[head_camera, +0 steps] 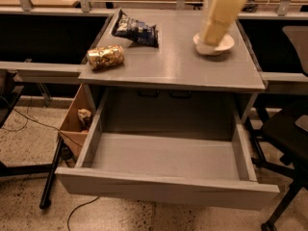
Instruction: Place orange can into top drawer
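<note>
The orange can [105,57] lies on its side on the left of the grey cabinet top [173,66]. The top drawer [163,189] is pulled wide open below the top, and its grey inside holds nothing. My gripper [212,35], at the end of the cream arm, is blurred and hangs over the white bowl at the back right of the top. It is far to the right of the can and touches neither the can nor the drawer.
A dark blue chip bag [135,31] lies behind the can. A white bowl [216,46] sits at the back right. A brown cardboard box [73,123] stands left of the drawer, a black chair [288,129] to the right, and cables on the floor.
</note>
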